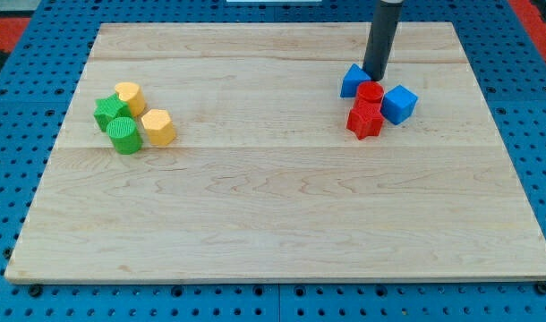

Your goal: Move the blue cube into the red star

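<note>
The blue cube (pixel 399 104) sits at the view's upper right, touching the right side of a red cylinder (pixel 370 93). The red star (pixel 364 120) lies just below the cylinder and left of the cube, close to it or touching it. A second blue block (pixel 353 81), wedge-like, sits left of the cylinder. My tip (pixel 375 77) is at the board just above the red cylinder, between the blue wedge and the cube's upper left. The dark rod rises out of the view's top.
At the view's left is a cluster: a yellow heart-shaped block, a yellow hexagonal block (pixel 157 127), a green star-like block (pixel 109 112) and a green cylinder (pixel 124 136). The wooden board (pixel 282 206) lies on a blue pegboard.
</note>
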